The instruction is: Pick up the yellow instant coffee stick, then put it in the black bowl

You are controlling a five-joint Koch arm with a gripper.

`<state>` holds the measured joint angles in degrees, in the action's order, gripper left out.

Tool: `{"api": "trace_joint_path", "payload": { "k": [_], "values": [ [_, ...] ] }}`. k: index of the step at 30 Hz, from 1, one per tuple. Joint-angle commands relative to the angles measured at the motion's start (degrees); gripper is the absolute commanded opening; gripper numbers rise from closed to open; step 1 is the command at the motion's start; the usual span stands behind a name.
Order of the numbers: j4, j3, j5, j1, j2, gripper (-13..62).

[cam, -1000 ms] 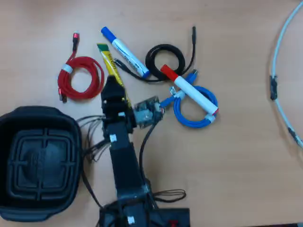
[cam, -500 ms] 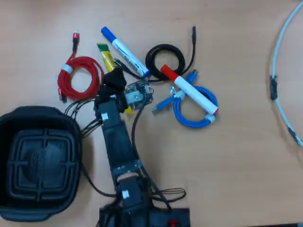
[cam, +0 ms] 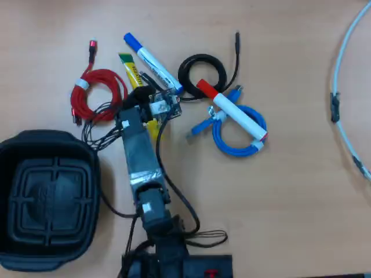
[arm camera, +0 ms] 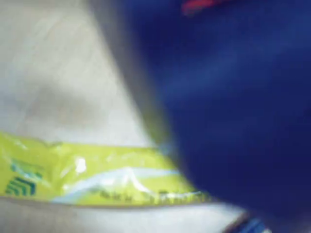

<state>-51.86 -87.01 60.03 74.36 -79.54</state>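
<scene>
The table (cam: 290, 202) is crowded, and the bowl (cam: 49, 200) sits empty at the lower left of the overhead view, well apart from the clutter. The arm (cam: 142, 168) reaches up from the bottom edge, with the gripper (cam: 144, 95) down over the stick (cam: 131, 70). I cannot tell whether the jaws are parted or closed; the wrist housing hides them from above, and the wrist view shows only the stick and a dark blue blur.

The stick lies flat on the table, between the red cable (cam: 98, 95) and the blue marker (cam: 153, 63), just beside the marker. Its long axis runs diagonally, green end toward the upper left, the middle hidden under the gripper. In the wrist view it (arm camera: 97, 177) crosses the lower frame almost level.

To my eye, the grasp should close across the narrow width, pinching only the sachet, clear of the marker and the black cable (cam: 203, 72) lead. Then lift straight before swinging toward the bowl.
</scene>
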Motion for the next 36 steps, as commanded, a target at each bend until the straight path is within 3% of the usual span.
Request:
{"api": "trace_joint_path", "payload": {
  "k": [1,7,36],
  "values": [
    [3.96,5.36,4.39,0.53,-0.09,45.8],
    [4.22,5.54,13.97,2.37,4.22,45.8],
    [9.23,5.19,21.36,1.49,12.92,45.5]
  ]
}}
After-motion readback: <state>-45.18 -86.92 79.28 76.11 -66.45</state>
